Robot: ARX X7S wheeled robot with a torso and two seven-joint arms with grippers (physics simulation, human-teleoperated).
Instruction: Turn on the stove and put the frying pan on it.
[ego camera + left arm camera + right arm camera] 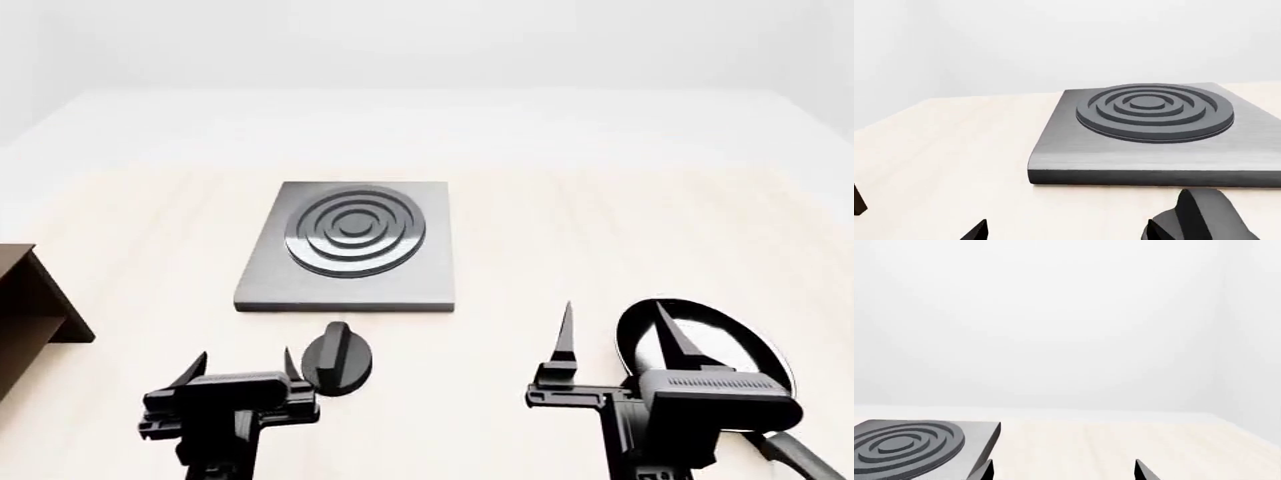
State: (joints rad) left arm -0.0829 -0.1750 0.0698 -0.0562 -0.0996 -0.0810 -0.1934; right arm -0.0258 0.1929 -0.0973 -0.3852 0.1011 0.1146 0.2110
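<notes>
The left gripper (240, 368) hovered low over the table (601, 240) with its fingers spread and nothing between them. The knob (334, 360) sat just beside its right fingertip, not yet inside the jaws. To do this step well, I judged the gripper should shift sideways until the knob's raised ridge lay squarely between the fingers, then close and twist about the knob's own axis without dragging it across the table. The right gripper (617, 345) also stood spread and empty, one finger above the frying pan (721, 345), whose handle ran back beneath that arm. Both forearms reached forward, roughly level, with the fingers pointing away from the robot. Beyond the left gripper lay the stove (350, 245), flat and bare. Off to that gripper's left stood a brown shelf (34, 300).
</notes>
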